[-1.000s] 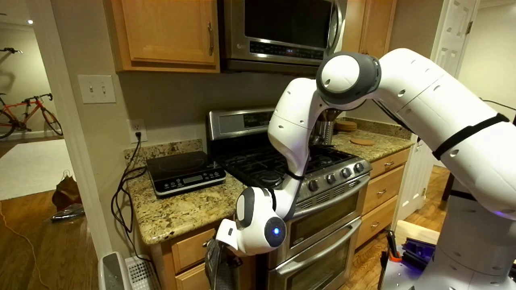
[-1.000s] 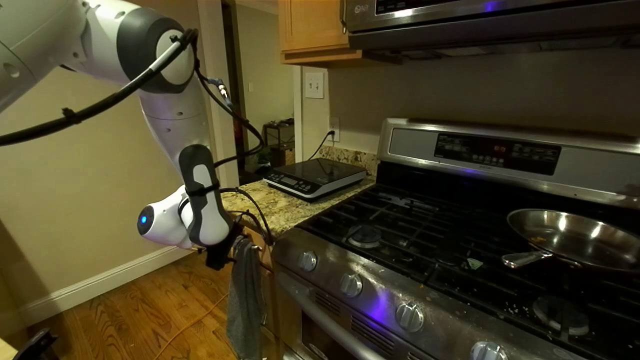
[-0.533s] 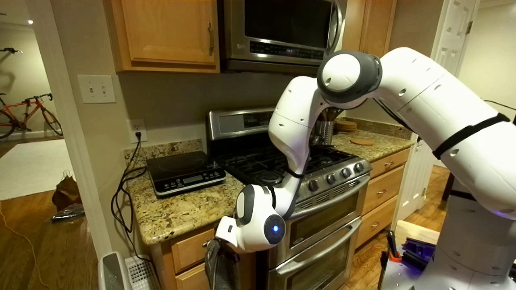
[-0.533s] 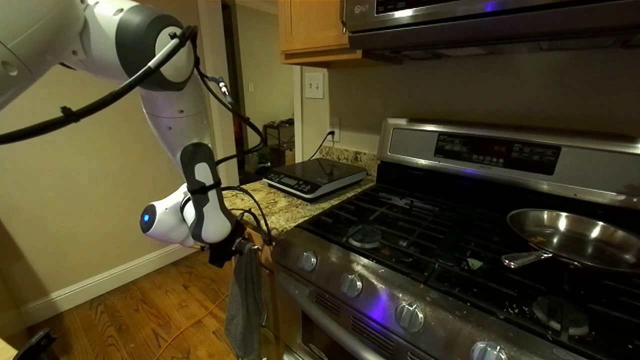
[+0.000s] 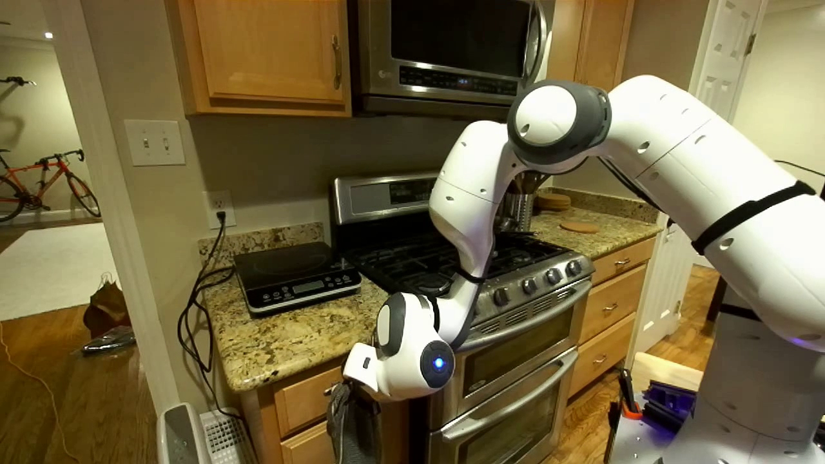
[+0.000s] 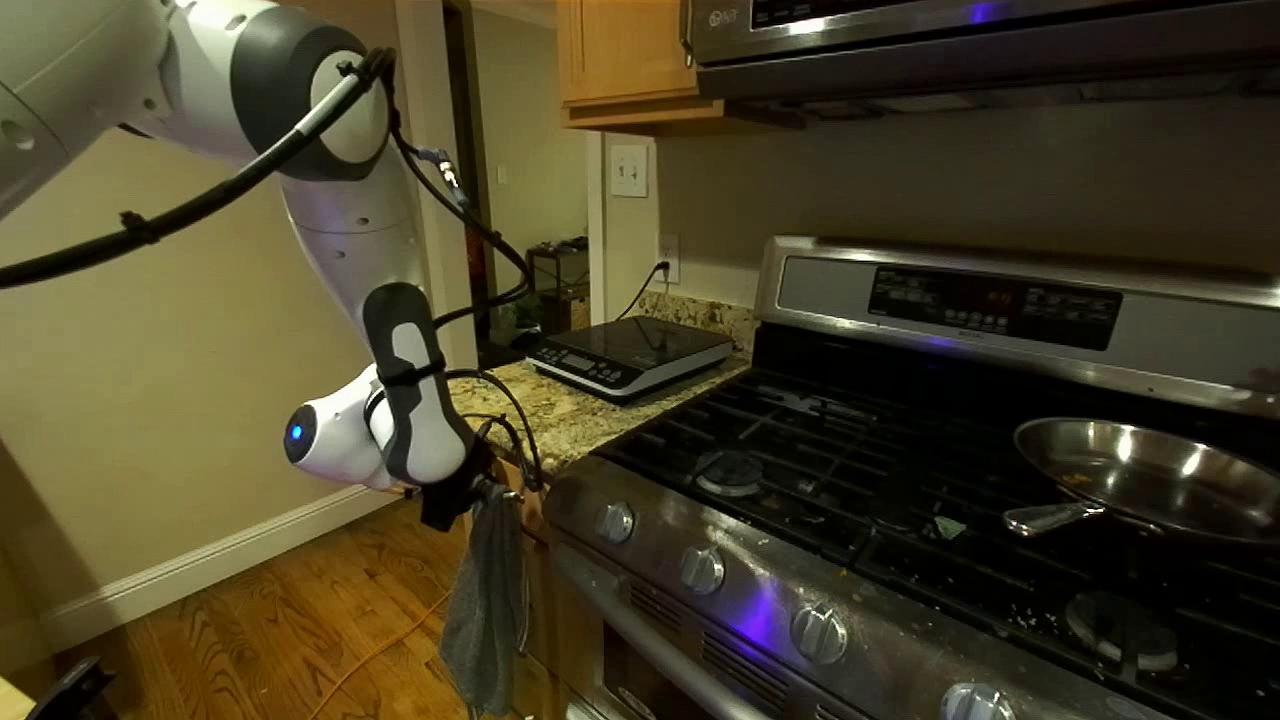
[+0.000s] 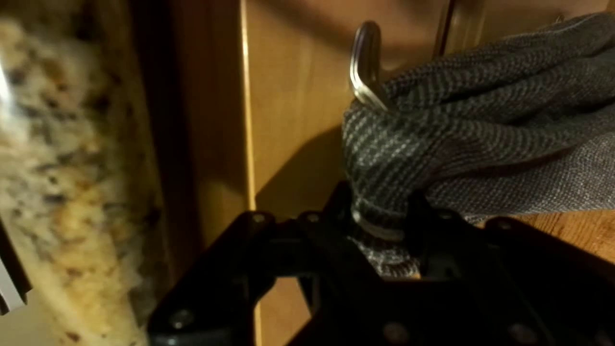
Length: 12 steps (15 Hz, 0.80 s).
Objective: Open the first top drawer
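The first top drawer (image 5: pixel 306 398) is a low honey-coloured wood front just under the granite counter, flush with the cabinet in an exterior view. In the wrist view its front (image 7: pixel 293 81) carries a curved metal handle (image 7: pixel 366 57), of which only one end shows. A grey woven towel (image 7: pixel 480 125) is looped over the rest of that handle and hangs down. My gripper (image 7: pixel 381 206) is shut on the towel, a black finger pressed to either side of the bunched cloth. How much of the handle lies inside the cloth between the fingers is hidden.
The granite counter edge (image 7: pixel 77 182) runs close beside the gripper. An induction plate (image 6: pixel 630 355) sits on that counter. The steel stove (image 6: pixel 700 560) adjoins the drawer, with its oven handle (image 6: pixel 650 640) sticking out. A pan (image 6: pixel 1150 470) rests on the burners.
My hand has shifted slightly toward the drawer. The jaws have come together on the towel, and its hanging end has swung outward, away from the cabinet.
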### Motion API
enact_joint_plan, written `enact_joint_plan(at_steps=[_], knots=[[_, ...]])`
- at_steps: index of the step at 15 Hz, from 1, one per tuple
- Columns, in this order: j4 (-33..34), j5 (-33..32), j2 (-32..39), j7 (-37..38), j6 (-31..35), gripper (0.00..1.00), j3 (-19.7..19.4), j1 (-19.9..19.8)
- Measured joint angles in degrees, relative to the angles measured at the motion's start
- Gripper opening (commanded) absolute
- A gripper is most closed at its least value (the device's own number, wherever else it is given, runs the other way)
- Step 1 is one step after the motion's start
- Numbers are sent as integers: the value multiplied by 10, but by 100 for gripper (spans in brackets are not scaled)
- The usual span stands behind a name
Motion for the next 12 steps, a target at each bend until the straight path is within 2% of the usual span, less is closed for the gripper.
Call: enact_joint_plan(at_steps=[12], knots=[[-3, -7, 1, 9, -7, 10, 2, -1]])
